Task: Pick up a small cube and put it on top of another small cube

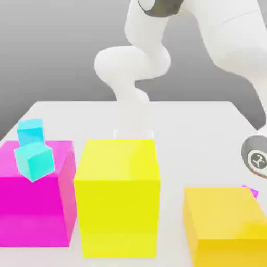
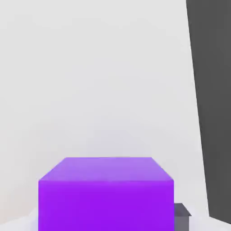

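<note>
On the exterior view's left: big magenta block (image 1: 34,208) with two small cyan cubes (image 1: 34,161) at its top, one behind the other.
Centre: tall yellow block (image 1: 117,193), standing between the cyan cubes and the working area.
Right: orange-yellow block (image 1: 224,224); a corner of another purple item (image 1: 251,191) shows just behind it, on the table (image 1: 208,125).
Hand view: small cube (image 2: 106,194) sits close under the camera, square to it, resting on the table.
Gripper (image 1: 255,159): low over the small cube; whether it is pinching the cube or spread around it cannot be told.
Step in hand: judged to be the grasp.
Method: keep the grip centred and square on opposite faces; confirm a firm hold; lift vertically before any sideways travel.
Risk: an off-centre grip may twist the cube; a low sideways move may strike the orange-yellow block.
</note>
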Available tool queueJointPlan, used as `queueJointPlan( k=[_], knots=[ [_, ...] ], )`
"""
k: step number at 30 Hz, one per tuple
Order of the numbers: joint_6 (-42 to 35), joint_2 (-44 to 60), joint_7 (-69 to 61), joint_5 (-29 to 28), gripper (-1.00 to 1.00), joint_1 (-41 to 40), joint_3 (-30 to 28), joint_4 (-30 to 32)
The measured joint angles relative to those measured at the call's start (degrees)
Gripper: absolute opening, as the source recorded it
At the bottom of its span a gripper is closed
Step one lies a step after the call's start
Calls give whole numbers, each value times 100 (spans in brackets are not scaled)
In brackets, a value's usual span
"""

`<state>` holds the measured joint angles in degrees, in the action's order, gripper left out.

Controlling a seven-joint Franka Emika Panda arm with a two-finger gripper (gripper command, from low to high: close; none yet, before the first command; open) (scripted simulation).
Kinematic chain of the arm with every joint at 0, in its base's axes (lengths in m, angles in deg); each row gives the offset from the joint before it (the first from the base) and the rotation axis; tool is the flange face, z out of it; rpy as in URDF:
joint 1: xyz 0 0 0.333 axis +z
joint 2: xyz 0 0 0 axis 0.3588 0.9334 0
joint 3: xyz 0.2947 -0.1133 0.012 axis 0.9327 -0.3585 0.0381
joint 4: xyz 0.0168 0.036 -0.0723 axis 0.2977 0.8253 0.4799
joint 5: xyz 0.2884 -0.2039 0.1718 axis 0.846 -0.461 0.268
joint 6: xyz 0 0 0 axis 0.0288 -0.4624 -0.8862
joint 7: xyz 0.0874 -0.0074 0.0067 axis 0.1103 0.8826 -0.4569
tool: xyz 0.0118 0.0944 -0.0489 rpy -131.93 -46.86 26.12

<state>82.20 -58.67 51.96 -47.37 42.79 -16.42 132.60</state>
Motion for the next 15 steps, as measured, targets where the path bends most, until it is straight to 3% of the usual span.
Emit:
queueJointPlan(
  k=[10, 15],
  knots=[
    [-1015, -2014, 1400, 513, -100, -1036, -1104, 735],
    [-1666, -3106, 2672, 478, -100, -2250, -1631, 1232]
  ],
)
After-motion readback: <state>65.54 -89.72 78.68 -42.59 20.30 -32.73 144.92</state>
